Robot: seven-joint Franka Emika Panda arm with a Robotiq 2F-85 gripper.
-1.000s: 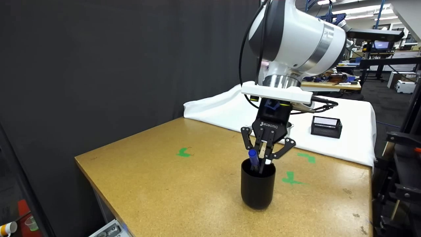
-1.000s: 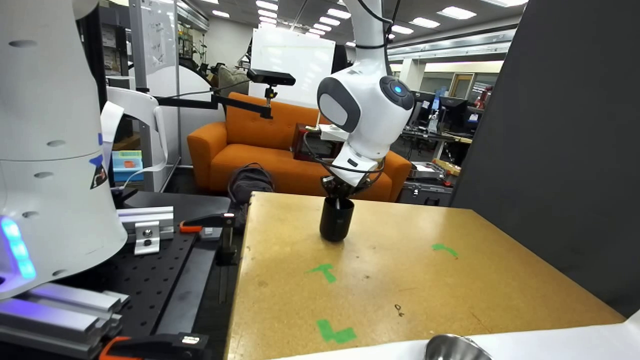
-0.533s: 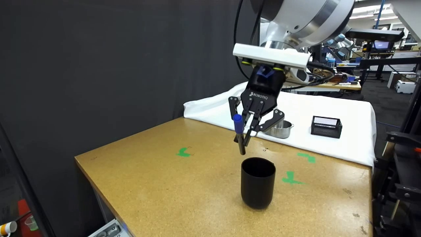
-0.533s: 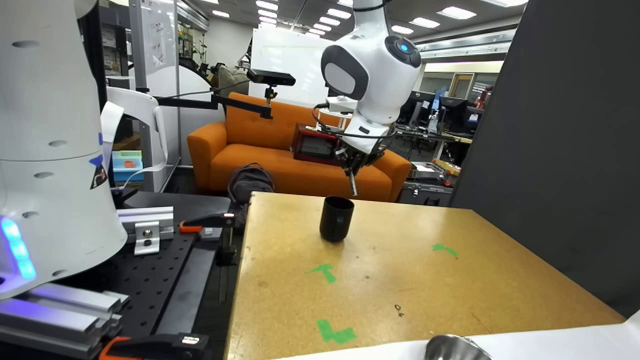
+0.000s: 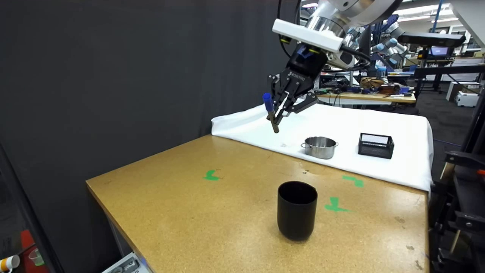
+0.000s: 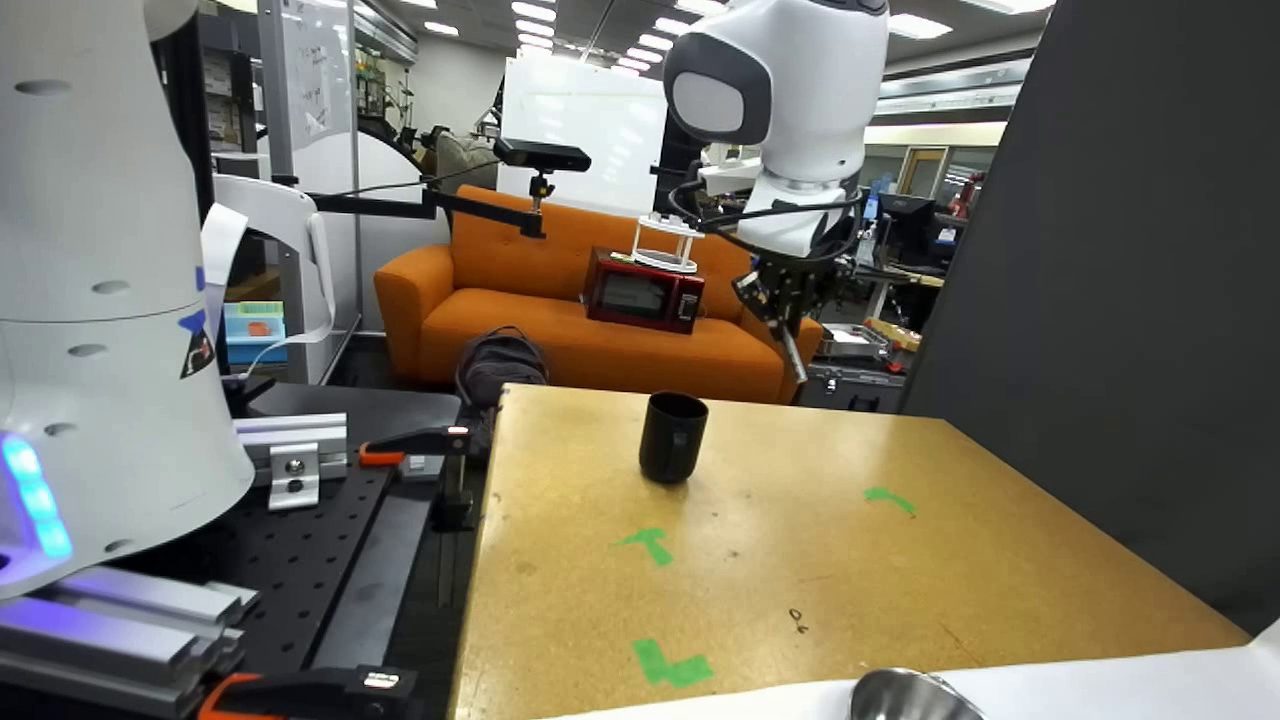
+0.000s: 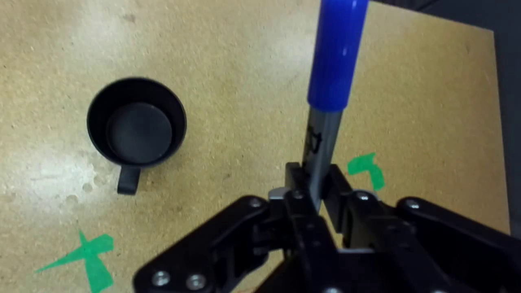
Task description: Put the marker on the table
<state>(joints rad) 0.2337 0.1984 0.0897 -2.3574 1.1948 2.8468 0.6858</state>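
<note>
Marker [image 7: 330, 95], blue-capped and grey-barrelled: held in the air, long axis steep and tilted, cap uppermost and, in the wrist view, nearest the lens; grey end pointing down in both exterior views. Gripper [image 7: 316, 181], fingers closed on the barrel. Black mug [image 7: 138, 132] with handle, upright below on the wood-board table [image 7: 244, 114]; behind it in an exterior view, metal pot [image 5: 320, 152] on white sheet [image 5: 343, 129].

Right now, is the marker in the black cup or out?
Out: in all three views, the gripper holds the marker apart from the cup.
</note>
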